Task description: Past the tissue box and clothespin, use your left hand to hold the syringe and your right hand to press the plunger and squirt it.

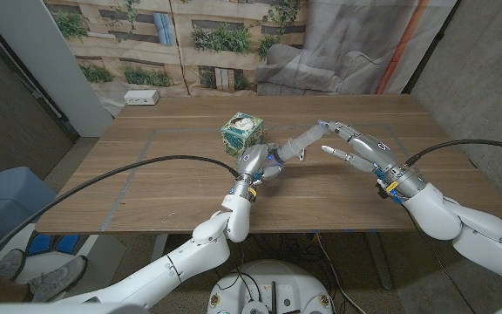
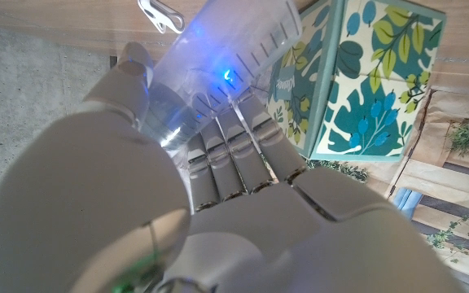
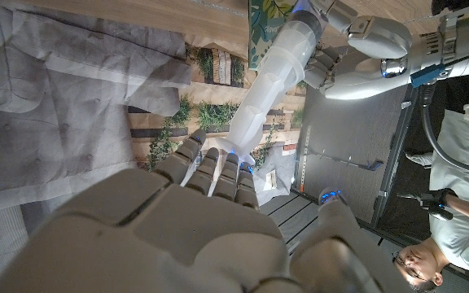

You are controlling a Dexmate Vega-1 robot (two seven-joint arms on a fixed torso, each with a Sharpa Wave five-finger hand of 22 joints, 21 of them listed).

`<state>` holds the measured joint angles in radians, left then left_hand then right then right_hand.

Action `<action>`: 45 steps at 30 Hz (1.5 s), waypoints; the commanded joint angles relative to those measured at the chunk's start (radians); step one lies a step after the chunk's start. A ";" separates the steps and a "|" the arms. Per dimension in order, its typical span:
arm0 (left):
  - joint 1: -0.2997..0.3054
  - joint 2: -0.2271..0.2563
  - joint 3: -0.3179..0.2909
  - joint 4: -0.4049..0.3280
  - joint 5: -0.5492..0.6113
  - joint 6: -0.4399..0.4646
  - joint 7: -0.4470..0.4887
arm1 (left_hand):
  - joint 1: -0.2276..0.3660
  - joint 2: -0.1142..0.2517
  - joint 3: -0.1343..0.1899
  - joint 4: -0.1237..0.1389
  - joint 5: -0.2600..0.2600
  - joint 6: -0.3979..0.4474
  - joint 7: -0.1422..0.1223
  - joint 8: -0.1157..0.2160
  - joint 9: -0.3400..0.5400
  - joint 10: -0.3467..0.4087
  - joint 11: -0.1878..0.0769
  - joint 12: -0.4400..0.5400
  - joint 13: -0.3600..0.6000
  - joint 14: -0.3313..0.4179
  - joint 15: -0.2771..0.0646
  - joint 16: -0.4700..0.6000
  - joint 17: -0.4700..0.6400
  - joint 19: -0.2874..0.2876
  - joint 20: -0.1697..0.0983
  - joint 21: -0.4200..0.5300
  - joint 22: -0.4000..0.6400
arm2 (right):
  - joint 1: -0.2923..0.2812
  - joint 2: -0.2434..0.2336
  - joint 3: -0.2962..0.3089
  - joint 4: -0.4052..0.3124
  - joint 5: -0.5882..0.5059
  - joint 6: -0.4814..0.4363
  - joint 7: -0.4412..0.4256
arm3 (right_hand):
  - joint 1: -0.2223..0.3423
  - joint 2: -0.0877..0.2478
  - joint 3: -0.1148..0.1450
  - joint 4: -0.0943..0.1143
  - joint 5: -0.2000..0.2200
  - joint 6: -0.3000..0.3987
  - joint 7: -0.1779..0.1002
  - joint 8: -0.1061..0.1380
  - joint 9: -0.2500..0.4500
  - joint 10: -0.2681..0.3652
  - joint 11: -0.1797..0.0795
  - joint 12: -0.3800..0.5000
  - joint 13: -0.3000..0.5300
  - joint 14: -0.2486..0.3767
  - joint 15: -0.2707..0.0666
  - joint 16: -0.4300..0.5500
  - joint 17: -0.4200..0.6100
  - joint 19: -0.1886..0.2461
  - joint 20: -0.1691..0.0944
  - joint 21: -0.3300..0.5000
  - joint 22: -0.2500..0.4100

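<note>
My left hand (image 1: 258, 162) grips the barrel of a clear plastic syringe (image 1: 301, 142) just above the table, to the right of the leaf-patterned tissue box (image 1: 240, 131). The syringe slants away to the right, its plunger end up at my right hand (image 1: 364, 146). That hand's fingertips (image 3: 218, 159) touch the plunger end, the thumb held apart. In the left wrist view the fingers of my left hand (image 2: 218, 203) wrap the barrel of the syringe (image 2: 226, 57), with the tissue box (image 2: 365, 81) beside it and a white clothespin (image 2: 157, 12) on the table beyond. The right wrist view looks along the syringe (image 3: 279, 69).
A small white box (image 1: 140, 98) sits at the table's far left corner. Tape lines cross the wooden table (image 1: 172, 187) on its left half. A person (image 3: 454, 203) stands at the edge of the right wrist view. A printed backdrop hangs behind the table.
</note>
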<state>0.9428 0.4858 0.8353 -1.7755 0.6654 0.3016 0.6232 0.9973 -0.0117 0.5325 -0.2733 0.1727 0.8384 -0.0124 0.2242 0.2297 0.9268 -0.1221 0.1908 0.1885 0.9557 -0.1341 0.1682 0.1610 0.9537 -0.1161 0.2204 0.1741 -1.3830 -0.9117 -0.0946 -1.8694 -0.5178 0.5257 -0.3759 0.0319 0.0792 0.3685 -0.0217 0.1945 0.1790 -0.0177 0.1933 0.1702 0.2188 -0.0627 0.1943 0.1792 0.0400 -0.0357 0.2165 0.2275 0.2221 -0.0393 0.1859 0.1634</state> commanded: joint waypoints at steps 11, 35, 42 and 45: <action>-0.002 0.012 -0.004 -0.039 0.026 0.012 -0.022 | -0.162 0.175 0.145 0.124 0.006 0.055 0.007 0.008 0.005 0.044 -0.039 0.003 0.002 0.003 -0.086 0.005 0.005 0.027 -0.047 0.006 0.005 | 0.018 -0.005 -0.033 0.002 0.015 -0.012 0.021 | -0.003 0.050 0.002 0.012 0.001 0.016 0.002 0.005 0.004 0.016 0.006 0.007 0.004 0.011 -0.039 0.003 0.002 0.004 -0.022 0.001 0.003; 0.000 0.017 -0.016 -0.032 0.015 -0.008 -0.026 | -0.170 0.174 0.156 0.121 0.004 0.055 0.005 0.008 0.006 0.044 -0.040 0.003 0.002 0.003 -0.086 0.005 0.005 0.026 -0.048 0.006 0.006 | 0.088 -0.015 -0.107 0.017 0.027 -0.007 0.062 | -0.007 0.049 0.003 0.020 0.002 0.018 0.002 0.002 0.004 0.019 0.004 0.004 0.004 0.011 -0.038 0.004 0.003 0.010 -0.022 0.003 0.003; 0.001 0.015 -0.016 -0.029 0.012 -0.010 -0.027 | -0.173 0.174 0.158 0.121 0.004 0.055 0.005 0.008 0.006 0.043 -0.040 0.003 0.002 0.004 -0.085 0.005 0.005 0.026 -0.048 0.006 0.006 | 0.106 -0.020 -0.127 0.027 0.049 -0.005 0.084 | -0.008 0.048 0.004 0.022 0.002 0.018 0.002 0.001 0.004 0.016 0.002 0.002 0.004 0.009 -0.034 0.003 0.003 0.009 -0.020 0.002 0.003; 0.000 0.014 -0.015 -0.028 0.013 -0.011 -0.027 | -0.173 0.173 0.159 0.121 0.004 0.055 0.006 0.008 0.006 0.043 -0.041 0.003 0.002 0.004 -0.085 0.005 0.005 0.027 -0.048 0.006 0.006 | 0.111 -0.023 -0.133 0.031 0.055 -0.001 0.087 | -0.009 0.048 0.004 0.023 0.002 0.019 0.001 0.000 0.004 0.016 0.001 0.001 0.004 0.009 -0.034 0.003 0.004 0.008 -0.019 0.002 0.003</action>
<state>0.9431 0.5009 0.8203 -1.8108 0.6820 0.2955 0.5981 0.9965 -0.0124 0.5487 -0.2894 0.1730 0.8383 -0.0123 0.2242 0.2305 0.9272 -0.1217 0.1908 0.1879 0.9536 -0.1320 0.1652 0.1606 0.9537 -0.1161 0.2226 0.1742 -1.2978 -0.9258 -0.1990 -1.8512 -0.4841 0.5201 -0.3126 0.0320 0.0792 0.3705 -0.0020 0.1945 0.1912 -0.0159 0.1894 0.1702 0.2287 -0.0589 0.1914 0.1789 0.0471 -0.0358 0.2164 0.2278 0.2221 -0.0393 0.1859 0.1634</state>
